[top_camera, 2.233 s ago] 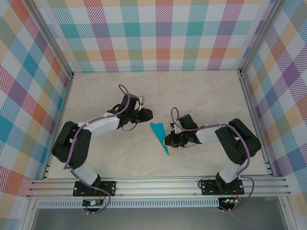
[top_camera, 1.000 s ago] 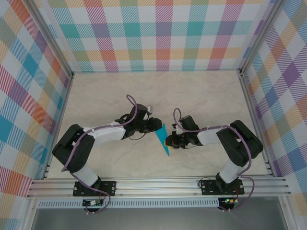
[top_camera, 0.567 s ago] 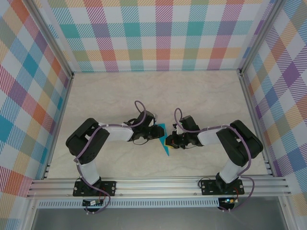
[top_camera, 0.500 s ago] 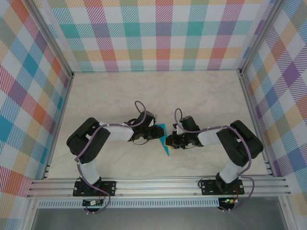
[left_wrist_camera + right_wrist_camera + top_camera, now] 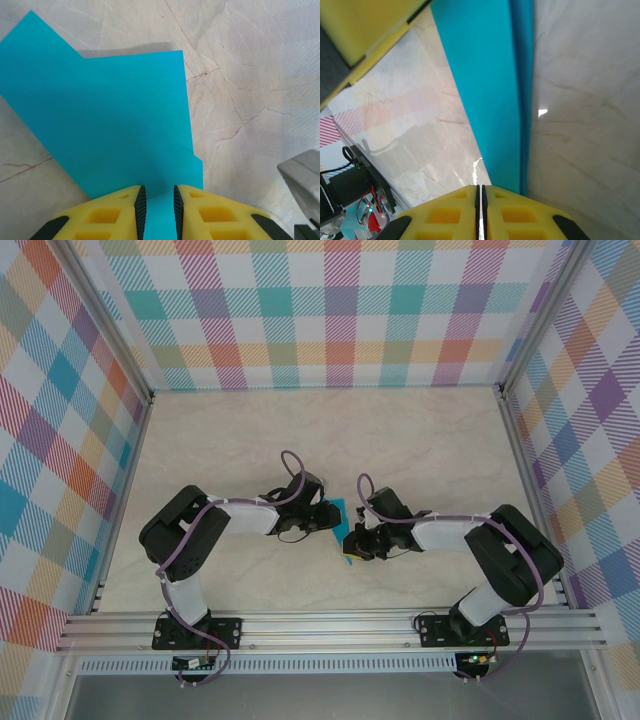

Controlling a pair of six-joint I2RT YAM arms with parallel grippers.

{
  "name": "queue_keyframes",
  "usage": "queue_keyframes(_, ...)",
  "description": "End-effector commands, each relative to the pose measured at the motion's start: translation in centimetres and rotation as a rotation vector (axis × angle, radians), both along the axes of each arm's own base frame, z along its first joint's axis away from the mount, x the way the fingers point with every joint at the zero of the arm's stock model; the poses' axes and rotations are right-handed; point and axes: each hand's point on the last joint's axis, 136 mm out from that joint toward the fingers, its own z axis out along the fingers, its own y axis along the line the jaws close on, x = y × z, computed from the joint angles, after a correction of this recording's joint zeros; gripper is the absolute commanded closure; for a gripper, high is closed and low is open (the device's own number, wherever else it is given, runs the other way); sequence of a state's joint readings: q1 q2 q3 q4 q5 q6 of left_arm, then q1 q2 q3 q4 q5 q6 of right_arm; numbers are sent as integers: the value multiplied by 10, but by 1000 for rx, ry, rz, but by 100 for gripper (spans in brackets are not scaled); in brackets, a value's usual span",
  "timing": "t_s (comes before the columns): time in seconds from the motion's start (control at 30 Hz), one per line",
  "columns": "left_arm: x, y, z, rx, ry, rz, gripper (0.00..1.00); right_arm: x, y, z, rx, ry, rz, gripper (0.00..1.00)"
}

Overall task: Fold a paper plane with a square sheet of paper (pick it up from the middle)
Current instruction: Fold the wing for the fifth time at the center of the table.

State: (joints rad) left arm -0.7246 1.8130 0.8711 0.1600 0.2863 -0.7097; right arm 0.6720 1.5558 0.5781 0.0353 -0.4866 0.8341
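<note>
Since the paper is way past being a flat square, I'd say we're somewhere in the middle-to-late folds. From the left wrist it's a stack of overlapping flaps with stepped edges, and from the right wrist it's a long narrow strip with a fold line down one side. It isn't a finished plane yet, though. I can't make out two spread wings or a clean centre crease, so my guess is the wing folds and the final shaping are what's left.

Going left to right, the left gripper comes in low over the upper end of the paper. Its jaws are a crack apart with blue showing in the gap. I honestly can't tell if it's nipping a flap or just sitting on top.

The paper lies about mid-table, a bit towards the near edge, slanted, squeezed between both grippers.

The right gripper touches it from the other side, lower down. Its jaws are pressed together, and the strip runs right up to the tips. I can't say whether it's pinching the paper or only pushing it.
</note>
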Motion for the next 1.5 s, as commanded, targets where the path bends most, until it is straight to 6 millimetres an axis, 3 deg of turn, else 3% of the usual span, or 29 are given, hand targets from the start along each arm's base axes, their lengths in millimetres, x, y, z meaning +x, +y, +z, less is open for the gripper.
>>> queue_keyframes(0.0,-6,14,-24,90,32,7,75,-5,-7,-15,-71,42,-18,88)
queue_keyframes(0.23,-1,15,-23,103,30,17,75,-36,-25,-48,-122,144,-2,87)
queue_keyframes(0.63,3,14,-20,97,31,13,75,-72,-49,-33,-125,137,44,83)
queue_keyframes(0.73,3,9,-12,87,20,-23,74,-65,-45,-17,-99,92,35,83)
queue_keyframes(0.93,1,9,-12,102,23,-46,74,-27,-19,36,2,-86,22,79)
queue_keyframes(1.03,1,9,-14,89,26,-37,74,-6,-9,47,16,-129,-24,81)
queue_keyframes(1.13,2,5,-15,58,33,-25,74,9,0,40,-5,-109,-50,88)
queue_keyframes(1.3,2,4,-19,43,41,-7,74,25,17,25,25,-72,-69,93)
queue_keyframes(1.47,0,8,-17,48,36,1,73,25,9,-7,-63,-21,-79,94)
